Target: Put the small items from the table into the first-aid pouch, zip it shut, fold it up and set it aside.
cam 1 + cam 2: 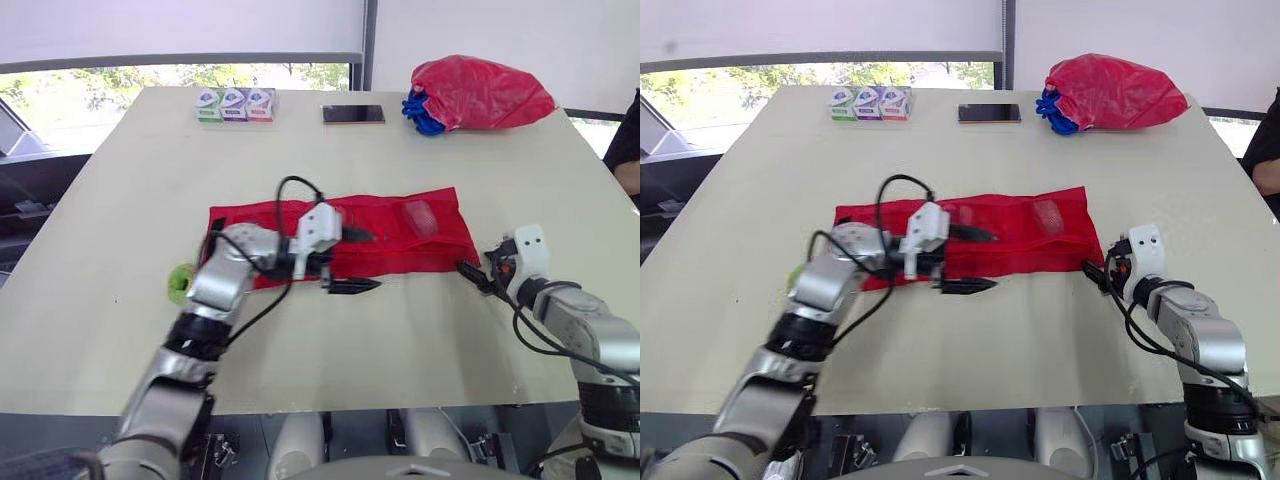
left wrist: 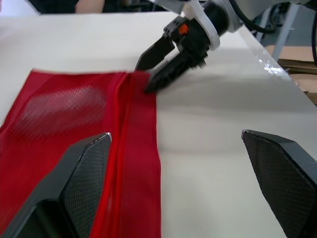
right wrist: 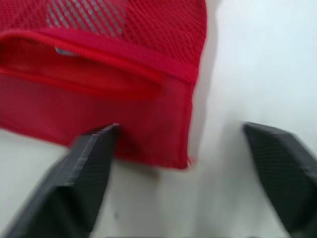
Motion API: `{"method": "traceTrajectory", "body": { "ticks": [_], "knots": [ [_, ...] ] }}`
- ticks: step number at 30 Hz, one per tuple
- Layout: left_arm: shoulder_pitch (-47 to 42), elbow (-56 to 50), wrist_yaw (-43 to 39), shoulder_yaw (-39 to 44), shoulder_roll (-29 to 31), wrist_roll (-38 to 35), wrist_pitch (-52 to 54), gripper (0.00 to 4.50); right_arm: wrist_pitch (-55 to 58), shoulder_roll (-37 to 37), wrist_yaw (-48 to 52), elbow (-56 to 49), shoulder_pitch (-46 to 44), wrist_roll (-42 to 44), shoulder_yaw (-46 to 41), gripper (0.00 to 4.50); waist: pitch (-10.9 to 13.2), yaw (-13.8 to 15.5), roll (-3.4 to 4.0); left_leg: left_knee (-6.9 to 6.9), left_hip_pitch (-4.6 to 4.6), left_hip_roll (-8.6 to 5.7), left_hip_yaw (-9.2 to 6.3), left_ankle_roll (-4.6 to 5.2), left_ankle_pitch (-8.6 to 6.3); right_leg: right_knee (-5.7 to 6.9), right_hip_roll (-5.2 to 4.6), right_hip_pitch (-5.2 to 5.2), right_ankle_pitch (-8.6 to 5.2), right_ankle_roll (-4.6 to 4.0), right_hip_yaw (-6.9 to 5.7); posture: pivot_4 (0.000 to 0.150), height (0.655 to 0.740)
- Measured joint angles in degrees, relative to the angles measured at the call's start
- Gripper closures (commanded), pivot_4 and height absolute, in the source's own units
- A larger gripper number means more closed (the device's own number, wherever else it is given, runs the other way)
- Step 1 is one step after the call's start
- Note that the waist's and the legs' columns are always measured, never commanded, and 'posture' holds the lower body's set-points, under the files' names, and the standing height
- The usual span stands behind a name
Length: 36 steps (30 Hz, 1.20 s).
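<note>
**First-aid pouch** (image 1: pixel 340 235): red mesh, lying flat and unfolded at the centre of the head view, long side across the frame. A zip line runs its length. A pale packet (image 1: pixel 420 217) shows through the mesh near its right end.

**Left hand** (image 1: pixel 355 262): at the pouch's lower edge, left of centre. The fingers are spread wide, one over the red mesh and the other over bare surface (image 1: pixel 400 330). Nothing is held between them.

**Right hand** (image 1: pixel 478 277): at the pouch's lower right corner, fingertips at the fabric edge. The fingers are parted, one over the corner and one over bare surface. Nothing is gripped.

**Green round item** (image 1: pixel 181 283): lower left of the pouch, partly hidden behind the left arm.

**Small boxes** (image 1: pixel 236 104): three in a row, upper left, well apart from the pouch.

**Phone** (image 1: pixel 353 114): upper centre, lying flat.

**Red bag** (image 1: pixel 478 93): upper right, bunched, with blue material at its left side.

**Person** (image 1: pixel 628 140): at the right edge, partly in frame.
</note>
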Motion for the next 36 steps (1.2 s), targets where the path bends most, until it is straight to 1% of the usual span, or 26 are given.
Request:
{"method": "traceTrajectory", "body": {
  "ticks": [2,4,6,11,14,17,20,21,22,23,24,25,26,27,29,30,32,34,36],
  "knots": [
    [1.90,-4.16,-0.36,1.31,2.52,-2.03,1.74,0.00,0.30,1.05,0.32,0.06,-0.97,0.83,0.73,2.65,0.00,0.24,0.00,0.01,-0.04,-0.02,-0.06,0.00,0.00,-0.01,0.00,0.00,-0.06,-0.03,0.10,0.150,0.7400],
    [4.63,-8.29,-0.27,2.96,5.08,-3.98,3.47,0.00,0.39,1.00,0.77,-0.08,-1.13,1.47,1.07,3.78,0.00,0.17,0.00,0.01,-0.05,-0.02,-0.03,0.01,-0.01,-0.02,0.00,0.00,-0.06,-0.02,0.20,0.150,0.7400],
    [7.22,-11.53,-0.02,4.81,7.53,-5.76,5.26,0.00,0.68,0.20,1.13,-0.45,-0.20,2.03,0.97,4.49,0.01,0.14,0.00,-0.01,-0.06,-0.02,-0.01,0.04,-0.03,-0.04,0.00,-0.01,-0.08,0.02,0.23,0.150,0.7400],
    [11.28,-18.36,3.23,10.89,11.45,-10.39,9.46,0.00,3.18,-3.70,2.60,-4.31,3.66,5.05,-1.20,4.49,0.01,0.48,0.00,-0.02,-0.04,-0.05,-0.03,0.05,-0.03,-0.05,0.00,0.01,-0.12,0.06,0.24,0.150,0.7400],
    [14.23,-21.22,4.55,13.94,13.29,-12.43,10.75,0.00,4.25,-7.31,3.53,-5.43,6.53,6.24,-3.99,4.49,0.01,0.51,0.00,-0.01,-0.04,-0.06,0.02,0.05,-0.03,-0.05,0.00,0.01,-0.25,0.17,0.32,0.150,0.7400],
    [16.53,-22.34,5.62,17.45,15.11,-13.94,11.25,0.00,3.80,-12.32,4.66,-4.04,9.37,6.36,-8.18,4.49,0.01,0.73,0.00,0.00,-0.02,-0.10,0.06,0.06,-0.03,-0.05,0.00,0.02,-0.28,0.19,0.35,0.150,0.7400],
    [17.82,-22.50,6.00,20.13,16.91,-14.99,11.36,0.00,1.21,-16.99,6.17,0.26,11.14,5.24,-11.39,4.49,0.02,0.75,-0.01,0.01,0.01,-0.12,0.15,0.06,-0.03,-0.05,0.02,0.02,-0.29,0.21,0.37,0.150,0.7400],
    [17.93,-22.50,6.07,20.66,17.10,-15.22,11.36,0.00,-0.06,-18.01,6.71,1.95,11.41,4.61,-12.05,3.86,0.01,0.75,-0.01,0.01,0.02,-0.12,0.17,0.06,-0.03,-0.05,0.05,0.02,-0.30,0.21,0.37,0.150,0.7400],
    [18.03,-22.53,6.12,20.79,17.24,-15.51,11.38,0.00,-1.53,-19.05,7.23,3.51,11.71,3.96,-12.20,3.54,0.01,0.73,-0.01,0.00,0.02,-0.12,0.18,0.06,-0.03,-0.05,0.06,0.02,-0.30,0.22,0.40,0.150,0.7400],
    [18.34,-22.62,6.14,20.79,17.60,-15.95,11.49,0.00,-3.15,-19.98,8.04,5.37,12.00,3.16,-12.25,2.93,0.01,0.64,-0.01,0.01,0.03,-0.10,0.20,0.06,-0.03,-0.05,0.11,0.02,-0.30,0.22,0.42,0.150,0.7400],
    [18.45,-22.65,6.13,20.79,17.80,-16.09,11.58,0.00,-3.87,-20.45,8.53,6.40,12.17,2.81,-12.32,2.58,0.02,0.57,-0.01,0.00,0.02,-0.09,0.20,0.05,-0.03,-0.05,0.13,0.01,-0.30,0.22,0.43,0.150,0.7400],
    [18.48,-22.66,6.21,20.79,18.04,-16.33,11.65,0.00,-4.36,-20.93,9.21,7.29,12.41,2.70,-12.37,1.99,0.02,0.49,-0.01,0.00,0.02,-0.08,0.20,0.05,-0.03,-0.05,0.16,0.01,-0.30,0.21,0.43,0.150,0.7400],
    [18.47,-22.71,6.37,20.79,18.25,-16.54,11.67,0.00,-4.82,-21.15,10.20,7.83,12.60,2.81,-12.44,1.55,0.02,0.39,-0.01,0.00,0.03,-0.05,0.19,0.05,-0.03,-0.05,0.21,0.01,-0.30,0.21,0.44,0.150,0.7400],
    [18.47,-22.79,6.57,20.79,18.28,-16.65,11.68,0.00,-5.04,-21.41,10.95,7.89,12.92,2.87,-12.44,1.02,0.02,0.34,0.00,-0.01,0.02,-0.04,0.19,0.05,-0.03,-0.05,0.23,0.01,-0.30,0.21,0.46,0.150,0.7400],
    [18.48,-23.00,7.10,20.78,18.51,-16.91,11.85,0.00,-6.21,-22.85,12.68,8.17,14.21,2.82,-12.65,0.22,0.03,0.25,0.01,-0.01,0.03,-0.04,0.19,0.05,-0.03,-0.05,0.24,0.01,-0.30,0.21,0.53,0.150,0.7400],
    [18.50,-23.15,7.56,20.78,18.73,-17.00,12.04,0.00,-7.81,-24.11,14.33,8.19,15.58,2.73,-13.50,0.07,0.03,0.24,0.01,-0.01,0.02,-0.04,0.19,0.05,-0.03,-0.05,0.25,0.01,-0.30,0.21,0.53,0.150,0.7400],
    [18.66,-23.08,8.59,20.93,18.82,-17.11,12.98,0.00,-11.10,-25.73,17.31,7.89,17.54,2.72,-15.41,0.07,0.03,0.25,0.01,-0.01,0.03,-0.08,0.19,0.06,-0.04,-0.05,0.25,0.01,-0.30,0.22,0.68,0.150,0.7400],
    [18.81,-21.11,11.17,21.48,18.76,-17.12,15.39,0.00,-15.24,-26.45,21.67,4.31,19.41,3.79,-17.90,0.07,0.03,0.16,-0.03,-0.01,0.06,-0.03,0.16,0.06,-0.04,-0.05,0.33,0.02,-0.32,0.27,0.71,0.150,0.7400],
    [18.82,-19.94,12.51,21.58,18.60,-17.09,16.20,0.00,-16.30,-26.31,23.28,2.56,19.72,5.09,-18.70,0.07,0.03,0.03,-0.03,-0.01,0.08,-0.01,0.17,0.06,-0.04,-0.05,0.34,0.02,-0.32,0.28,0.72,0.150,0.7400]
  ]
}}
